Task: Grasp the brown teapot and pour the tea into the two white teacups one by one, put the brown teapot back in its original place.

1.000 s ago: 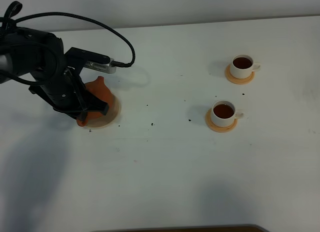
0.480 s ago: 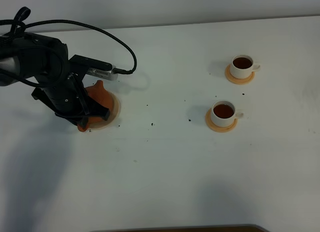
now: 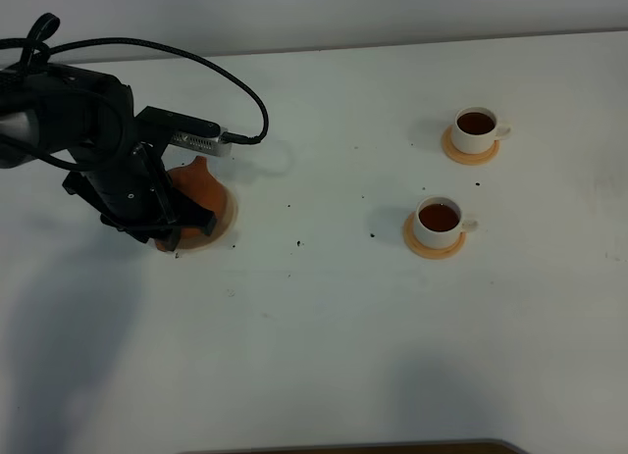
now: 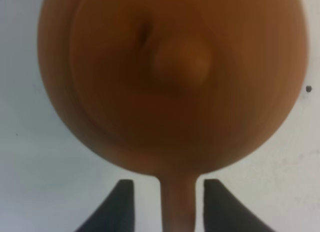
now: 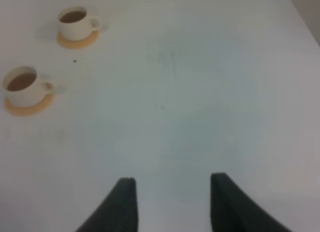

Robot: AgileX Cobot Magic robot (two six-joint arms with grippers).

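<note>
Teapot: brown teapot [image 3: 201,184] sits on the pale saucer [image 3: 226,217] at the table's left side; partly hidden by the left arm in the high view; blurred and close in the left wrist view [image 4: 172,81]
Left gripper [image 4: 168,204]: fingers spread either side of the teapot's handle, a gap on each side; not clamped
Right gripper [image 5: 170,204]: fingers apart, holding nothing, over bare table [image 5: 200,91]
Teacups: far teacup [image 3: 477,126] and near teacup [image 3: 439,219] each stand on an orange coaster; both hold dark tea; well apart from the teapot
</note>
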